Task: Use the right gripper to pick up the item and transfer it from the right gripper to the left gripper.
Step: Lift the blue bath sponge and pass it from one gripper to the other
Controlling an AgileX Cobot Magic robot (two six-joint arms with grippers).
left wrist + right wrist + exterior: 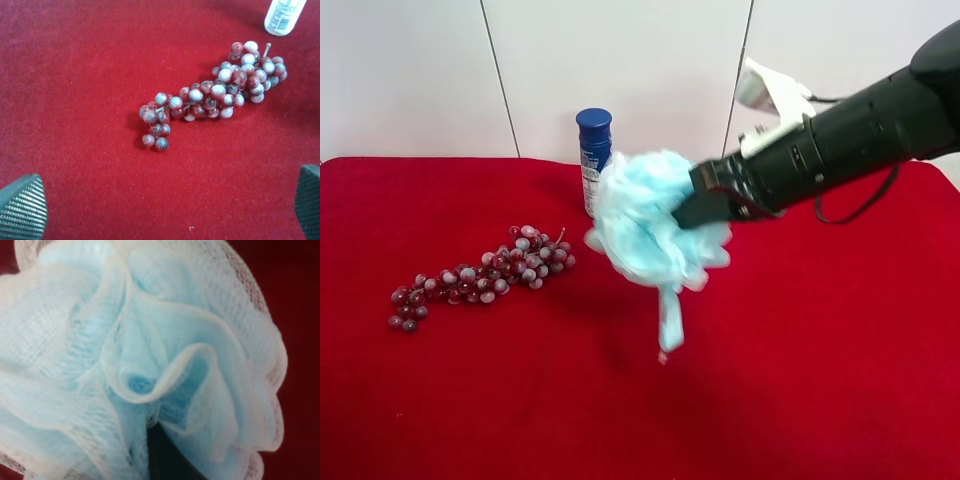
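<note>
The pale blue mesh bath pouf [645,225] hangs in the air above the red tablecloth, its ribbon loop [670,320] dangling below. The right gripper [698,208], on the black arm at the exterior high view's right, is shut on the pouf's right side. In the right wrist view the pouf [140,355] fills the frame and hides all but a dark sliver of the jaws. The left gripper [165,210] is open and empty, its ribbed pads [22,207] wide apart above bare cloth. The left arm is out of the exterior high view.
A bunch of dark red grapes [480,275] lies on the cloth at the left, also in the left wrist view [215,95]. A blue-capped white bottle [593,158] stands behind the pouf; its base shows in the left wrist view [284,16]. A white wall stands behind.
</note>
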